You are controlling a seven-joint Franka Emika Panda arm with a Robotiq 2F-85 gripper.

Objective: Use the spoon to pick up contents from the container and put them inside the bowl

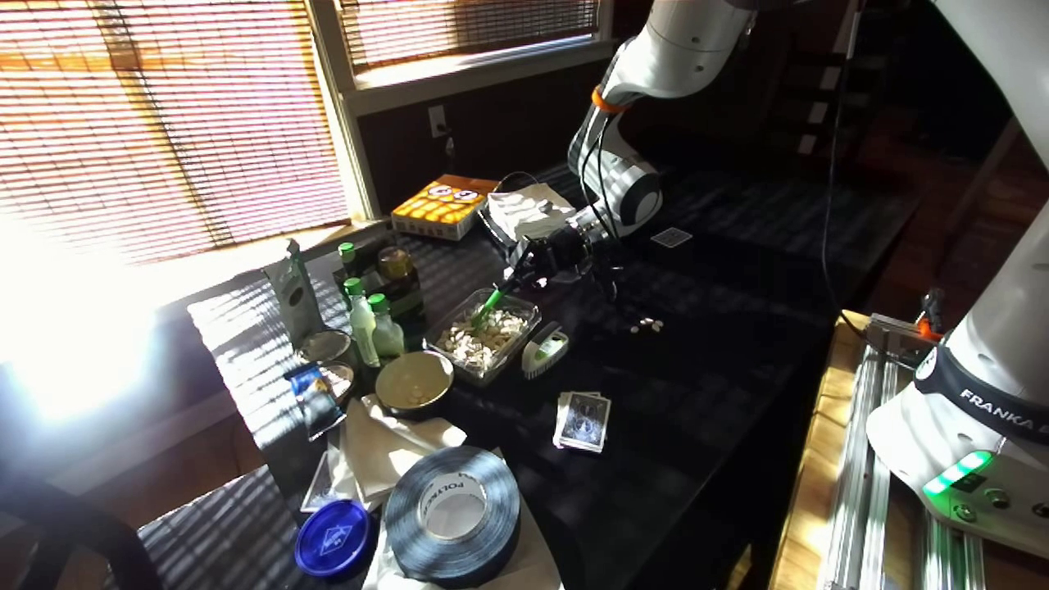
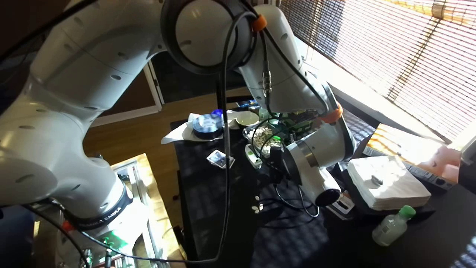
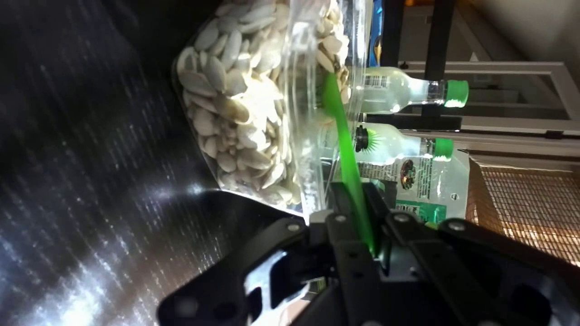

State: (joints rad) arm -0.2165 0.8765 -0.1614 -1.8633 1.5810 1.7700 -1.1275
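The container (image 1: 515, 351) is a clear plastic rectangular tub holding many pale seeds (image 3: 258, 90); it also shows in an exterior view (image 2: 246, 134). My gripper (image 3: 355, 192) is shut on the handle of the green spoon (image 3: 346, 149), just above the tub's far edge in an exterior view (image 1: 515, 279). The spoon slants down into the tub, its lower end among the seeds; its head is hidden. The bowl (image 1: 410, 373), round and pale yellow inside, stands beside the tub with a few seeds on its bottom. It also shows in an exterior view (image 2: 248, 118).
Green-capped bottles (image 1: 361, 324) stand close behind the tub and bowl. A white-green brush-like object (image 1: 545, 351) lies beside the tub. A card deck (image 1: 583, 422), a tape roll (image 1: 410, 524), a blue lid (image 1: 333, 537), loose seeds (image 1: 647, 325) and a napkin stack (image 2: 388, 182) lie around.
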